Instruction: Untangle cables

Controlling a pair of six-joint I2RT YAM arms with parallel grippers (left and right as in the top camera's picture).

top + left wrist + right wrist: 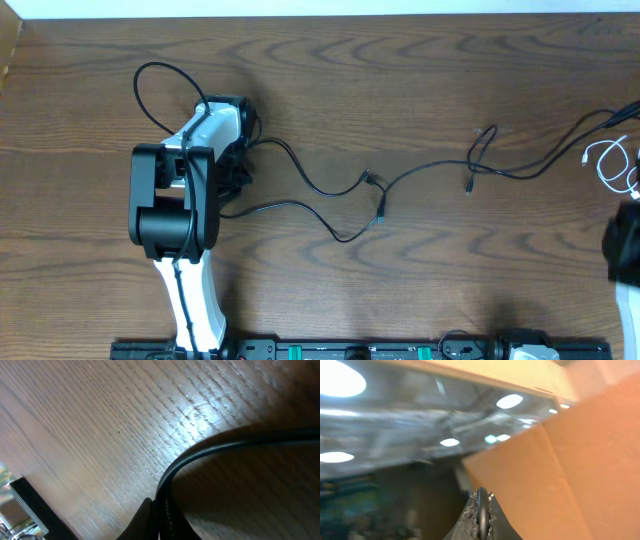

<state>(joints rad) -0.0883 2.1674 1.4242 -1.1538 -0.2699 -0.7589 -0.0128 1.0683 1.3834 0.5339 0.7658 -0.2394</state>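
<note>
the left jaws are clamped on the black cable [240, 442]; in the left wrist view it leaves the pinch and bends sharply to the right, low over the counter [400, 60]. from overhead, the left arm [185, 205] covers the grip. a loose loop of the arm's own wire lies behind the arm, and two strands of the black cable trail to the middle of the counter, where small plugs [381, 210] sit close together. more black cable runs on to the far right edge. the white cable [608, 160] lies coiled there, close to the black one; whether they cross there is too small to tell. the right jaws are together, on a piece of black cable, and their camera faces away from the counter. the right arm [625, 245] shows only at the right edge.

the step in hand looks like drawing the black cable clear. to do it well, i'd pull slowly and low, away from the middle, watching that the cable opens rather than tightens into a knot. a firm pinch matters, since a thin cable slips easily. the plugs are the likely snag points, so ease off if a strand goes taut. the right arm would help by pinning the white cable while the black one slides away.
</note>
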